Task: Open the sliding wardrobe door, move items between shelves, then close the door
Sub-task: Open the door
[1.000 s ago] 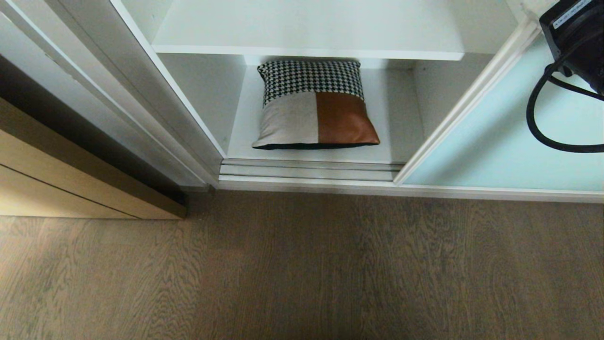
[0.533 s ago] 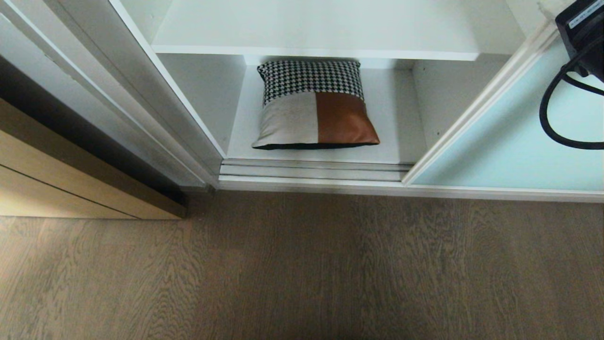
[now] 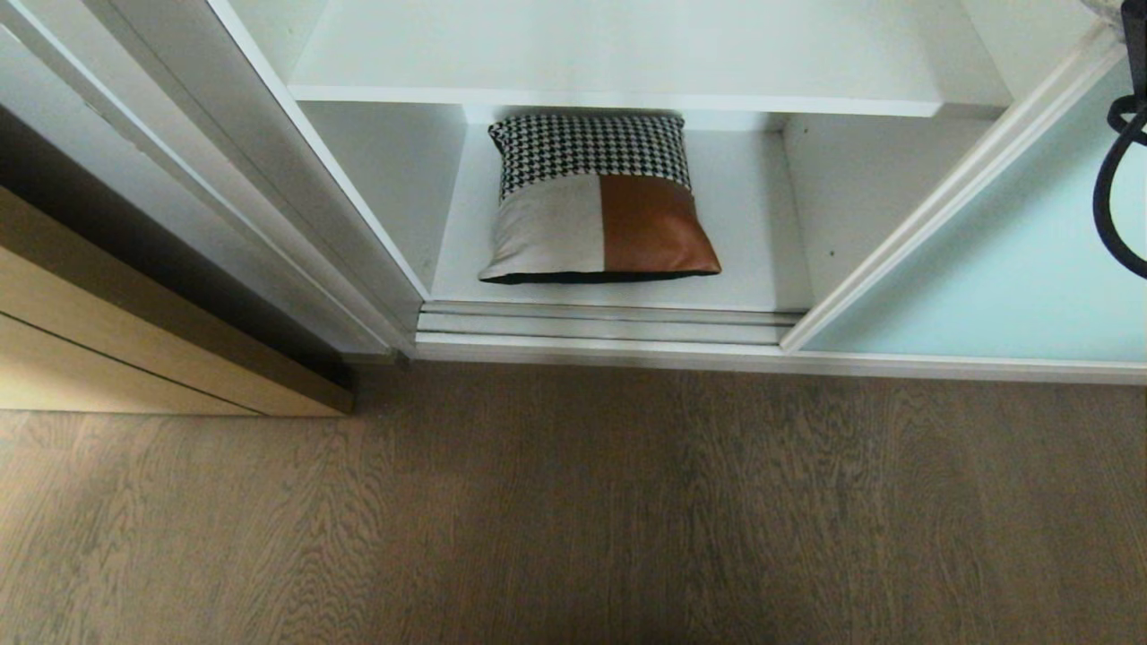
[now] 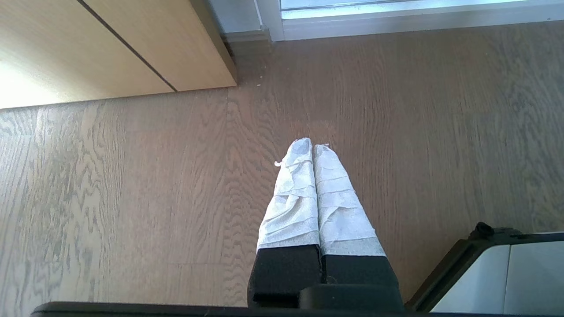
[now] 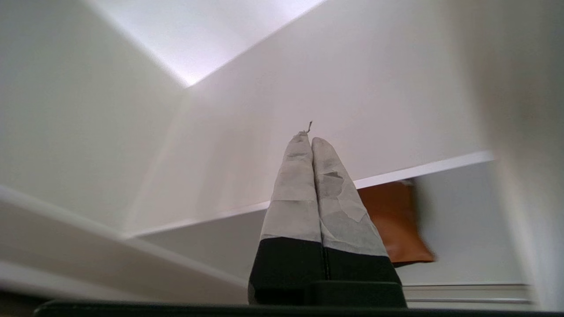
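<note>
Sliding wardrobe door (image 3: 1004,269) is seen at 3 o'clock in the head view, pushed aside so the opening is mostly uncovered, its framed edge running diagonally from 4 o'clock up to 1 o'clock; long axis is judged vertical, along the wardrobe height. Cushion (image 3: 599,202) is lying flat on the lower shelf (image 3: 762,224) at roughly 12 o'clock, houndstooth strip toward the back, rust patch toward 3 o'clock, dark edge toward the front; it is near square, so no clear long axis, and sides are roughly parallel to the shelf front. Upper shelf (image 3: 591,54) is seen directly above it. Right gripper (image 5: 312,145) is clenched on nothing, fingertips pressed together, aimed into the wardrobe toward the upper shelf board with the cushion (image 5: 387,220) just beyond at 4 o'clock in the wrist view; only its cable (image 3: 1116,197) is caught at the head view's 2 o'clock edge. Left gripper (image 4: 313,149) is clenched and empty, parked over the wood floor (image 4: 132,198) near the tan door (image 4: 110,48). Risks judged: with the fingers closed a pinch on the cushion cannot be made unless they are released first; the upper shelf's front edge overhangs the cushion's rear, so a lift could be snagged there; the door frame sits near the arm and could be bumped; soft fabric could slip or fold in a shallow pinch
</note>
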Controlling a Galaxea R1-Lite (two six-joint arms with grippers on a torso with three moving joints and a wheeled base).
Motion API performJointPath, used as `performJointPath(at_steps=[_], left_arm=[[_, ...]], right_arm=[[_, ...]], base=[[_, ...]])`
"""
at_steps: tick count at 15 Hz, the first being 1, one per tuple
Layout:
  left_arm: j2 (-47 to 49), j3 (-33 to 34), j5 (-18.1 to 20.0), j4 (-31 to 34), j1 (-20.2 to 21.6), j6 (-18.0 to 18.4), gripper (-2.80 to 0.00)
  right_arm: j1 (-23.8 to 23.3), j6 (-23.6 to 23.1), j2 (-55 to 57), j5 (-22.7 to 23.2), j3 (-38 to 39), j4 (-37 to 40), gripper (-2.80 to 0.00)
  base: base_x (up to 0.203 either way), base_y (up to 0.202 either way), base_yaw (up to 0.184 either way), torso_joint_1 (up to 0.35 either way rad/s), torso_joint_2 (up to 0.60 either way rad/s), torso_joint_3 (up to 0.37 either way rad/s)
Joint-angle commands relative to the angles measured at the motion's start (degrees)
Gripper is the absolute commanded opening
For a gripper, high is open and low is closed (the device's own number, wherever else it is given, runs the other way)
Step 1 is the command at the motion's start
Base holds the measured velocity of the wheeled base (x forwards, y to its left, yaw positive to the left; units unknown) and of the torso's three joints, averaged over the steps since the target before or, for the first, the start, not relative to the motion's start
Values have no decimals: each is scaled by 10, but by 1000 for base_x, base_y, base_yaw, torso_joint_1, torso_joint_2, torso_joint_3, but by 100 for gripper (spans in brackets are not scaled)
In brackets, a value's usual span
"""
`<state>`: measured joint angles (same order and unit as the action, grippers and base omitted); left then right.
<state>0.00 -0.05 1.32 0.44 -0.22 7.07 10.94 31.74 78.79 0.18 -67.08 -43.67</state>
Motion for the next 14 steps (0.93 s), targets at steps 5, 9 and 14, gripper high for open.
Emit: performJointPath(at_steps=[5,9,14], left_arm=[[1,0,0,0,0,0,-280],[1,0,0,0,0,0,-280],[1,0,0,0,0,0,-280]], right_arm=[[38,-32,-125,52,97,44,-280],[36,-133,-215,40,208,84,-280],[34,-203,-368,-72,356,120,-280]], base=[[0,0,0,0,0,0],[0,0,0,0,0,0],[0,0,0,0,0,0]])
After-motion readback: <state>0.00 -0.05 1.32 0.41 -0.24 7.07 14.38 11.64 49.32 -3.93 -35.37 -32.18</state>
